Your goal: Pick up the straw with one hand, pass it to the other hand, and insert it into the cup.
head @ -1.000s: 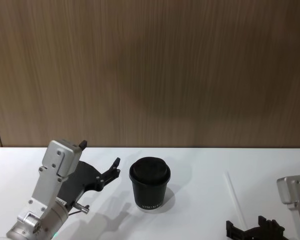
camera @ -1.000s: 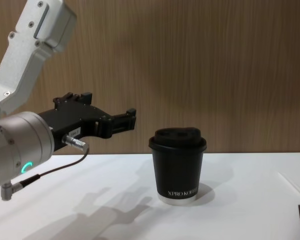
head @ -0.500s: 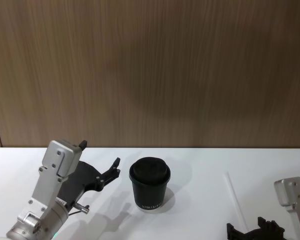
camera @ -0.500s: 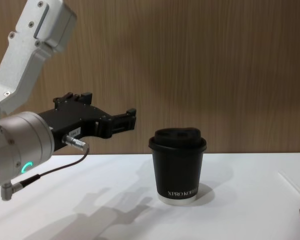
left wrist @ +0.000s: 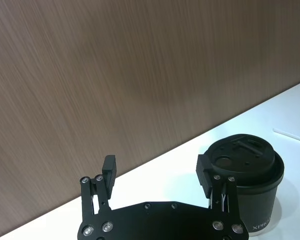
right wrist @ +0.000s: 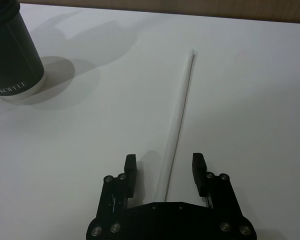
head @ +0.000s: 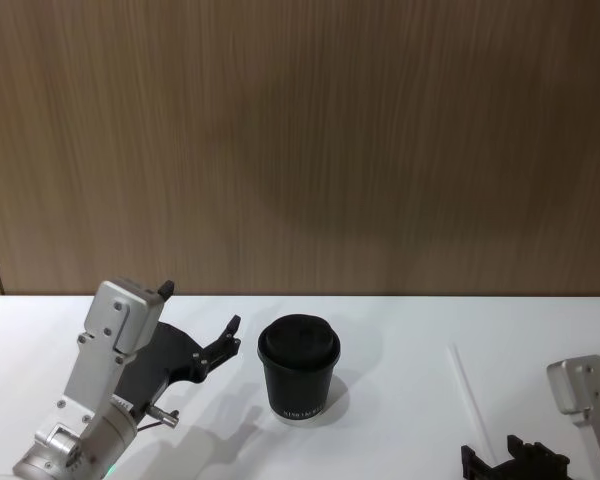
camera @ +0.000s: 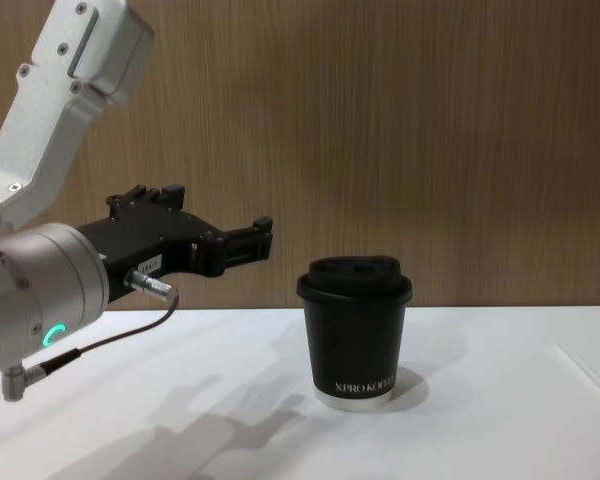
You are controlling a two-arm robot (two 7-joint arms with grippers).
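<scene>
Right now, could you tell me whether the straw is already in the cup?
No, the straw lies flat on the table, apart from the cup, its near end between the jaws of the open right gripper.

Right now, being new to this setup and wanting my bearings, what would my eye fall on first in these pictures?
The black lidded cup stands upright near the middle of the white table. To its right the thin white straw lies flat, its near end between the fingers of the open right tool. The left tool, also open, hovers raised on the cup's left.
</scene>
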